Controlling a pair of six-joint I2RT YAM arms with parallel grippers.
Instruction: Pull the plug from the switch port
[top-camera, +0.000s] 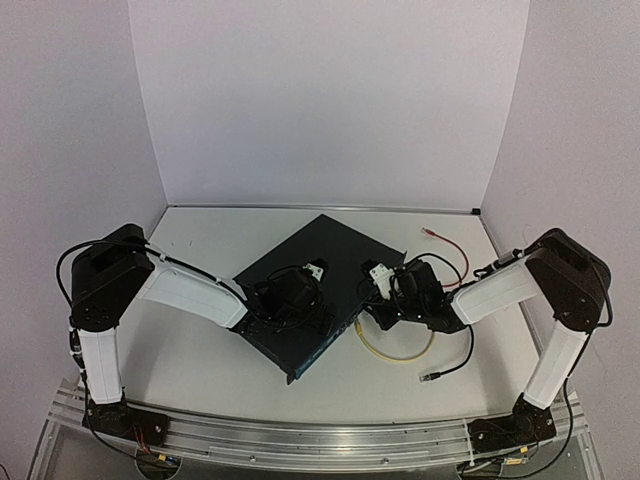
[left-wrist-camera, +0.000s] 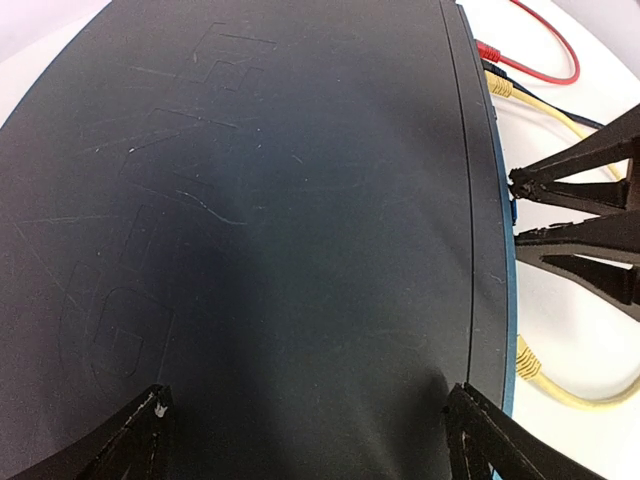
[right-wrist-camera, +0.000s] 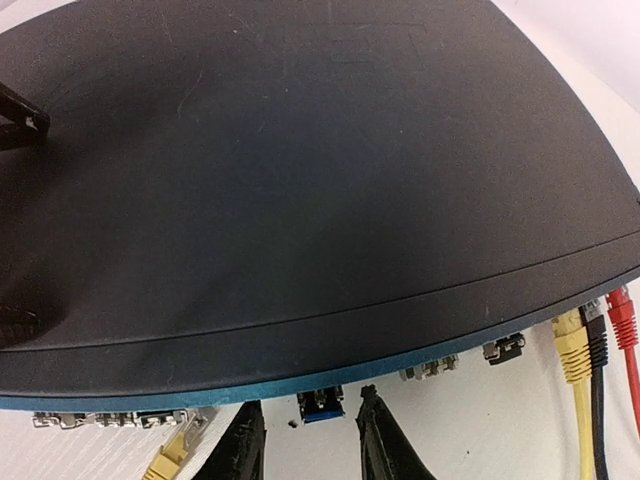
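1. Both wrist views show the blue plug (right-wrist-camera: 320, 405) in the port face of the switch (top-camera: 318, 245). The right claw (right-wrist-camera: 308, 412) is narrowly parted astride it.
2. Left claw (left-wrist-camera: 308, 395) spread wide, tips on switch top.
3. Switch lies skewed, mid-tabletop (top-camera: 200, 345).

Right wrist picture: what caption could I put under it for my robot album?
The right gripper straddles the blue plug in the switch, jaws not yet closed on it.

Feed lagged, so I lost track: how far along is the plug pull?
Done: left end effector sits open over the switch top; right end effector is at the port face. In hand: its fingers straddle the blue plug, not visibly clamped. Left: close and pull; the plug is seated.
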